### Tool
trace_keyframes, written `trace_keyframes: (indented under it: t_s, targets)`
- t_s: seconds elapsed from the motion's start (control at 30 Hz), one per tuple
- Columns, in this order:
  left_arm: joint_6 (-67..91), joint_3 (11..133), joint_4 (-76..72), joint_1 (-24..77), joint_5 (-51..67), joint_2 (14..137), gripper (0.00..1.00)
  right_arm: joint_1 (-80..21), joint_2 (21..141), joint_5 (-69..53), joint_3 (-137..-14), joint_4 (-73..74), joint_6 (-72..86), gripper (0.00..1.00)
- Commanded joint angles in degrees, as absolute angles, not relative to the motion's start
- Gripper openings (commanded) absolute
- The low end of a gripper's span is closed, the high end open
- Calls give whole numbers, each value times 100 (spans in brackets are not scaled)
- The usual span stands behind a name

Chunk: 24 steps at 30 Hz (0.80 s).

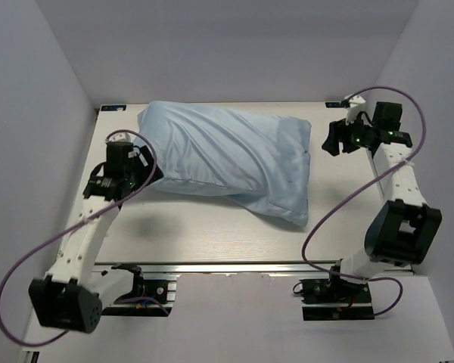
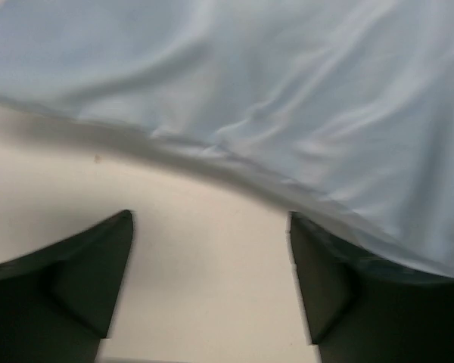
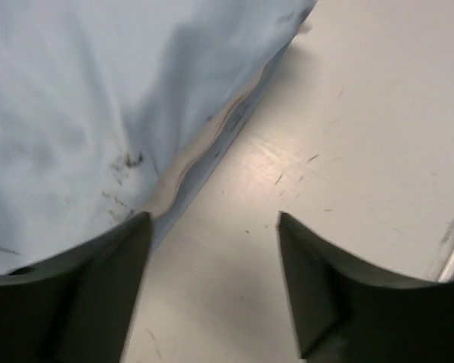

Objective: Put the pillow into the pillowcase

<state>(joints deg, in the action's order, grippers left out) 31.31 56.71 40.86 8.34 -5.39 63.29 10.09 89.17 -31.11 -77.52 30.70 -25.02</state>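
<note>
Wrinkled light-blue pillowcase (image 1: 227,155) stuffed plump, lying askew on far half of table (image 1: 212,242); white pillow (image 3: 183,170) inside, thin edge showing at right-end opening

Soft, even light from above; both my wrist views are blurred near the lens.

In the overhead view the table (image 1: 212,234) is bright, and the pillowcase (image 1: 234,162) throws a soft shadow along its lower edge. My left wrist view is smeared throughout, with my left fingers (image 2: 68,280) as dark, unfocused shapes at the bottom. My right wrist view is sharper at centre, where a pale glare lies on the table; my right fingers (image 3: 340,302) are blurred.
</note>
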Motion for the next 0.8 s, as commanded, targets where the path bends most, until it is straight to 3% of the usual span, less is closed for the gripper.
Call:
trace_keyframes:
  t_s: [0.0, 0.07, 0.27, 0.53, 0.77]
  targets:
    - [3024, 6056, 3343, 817, -240, 5302, 98, 1019, 8307, -2787, -8182, 2857, -2201, 80]
    - [3041, 5837, 2467, 817, 552, 4704, 98, 1011, 8087, -2707, -8209, 2865, -1865, 89]
    - [3568, 5248, 977, 817, 1826, 4096, 98, 1019, 7735, -3498, -8043, 3708, -1134, 89]
    - [3349, 5282, 1466, 817, 2057, 3744, 98, 1011, 7436, -3165, -7471, 3516, -475, 89]
    - [3164, 5317, 1933, 817, 1969, 3446, 98, 1020, 7023, -3059, -6970, 3463, -1501, 89]
